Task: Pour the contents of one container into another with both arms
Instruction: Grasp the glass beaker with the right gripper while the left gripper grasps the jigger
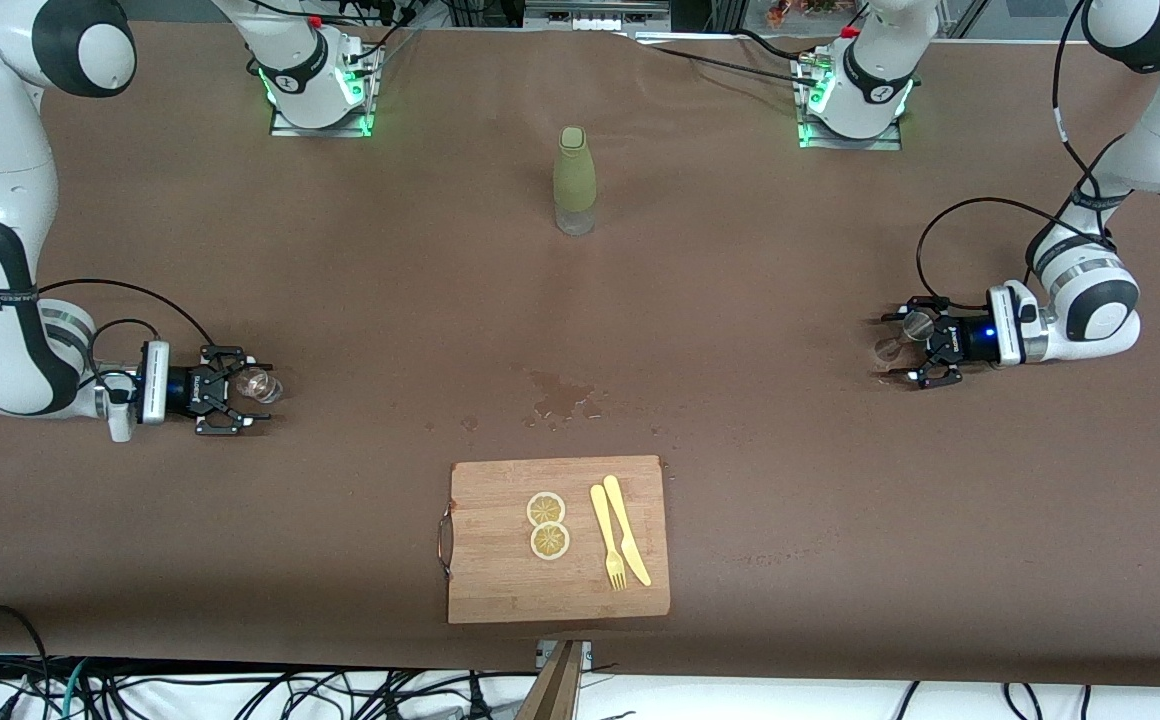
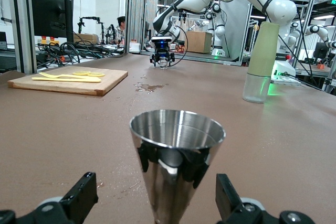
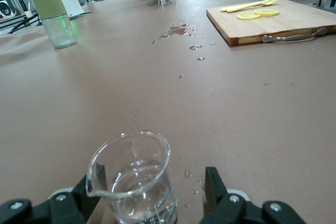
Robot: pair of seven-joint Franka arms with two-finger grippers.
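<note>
Two containers stand at the table's two ends, each between the fingers of a gripper. At the right arm's end, the right gripper [image 1: 252, 398] sits low at the table, its fingers spread on either side of one clear glass beaker [image 3: 134, 179] holding a little water; the pads stand just beside the glass, and a firm grip cannot be told. At the left arm's end, the left gripper [image 1: 892, 347] is spread wide around one steel cone-shaped cup [image 2: 176, 158], with a clear gap on each side, so it holds nothing.

Taking the table's [image 1: 360, 300] middle as the clock's centre in the front view, one green bottle [image 1: 574, 180] with a clear base stands upright at twelve o'clock. Just below centre lies one small puddle [image 1: 562, 395] with scattered drops. At six o'clock lies one wooden cutting board [image 1: 500, 580], bearing two lemon slices [image 1: 547, 525], touching, beside one yellow fork [image 1: 607, 535] and one yellow knife [image 1: 627, 528].
</note>
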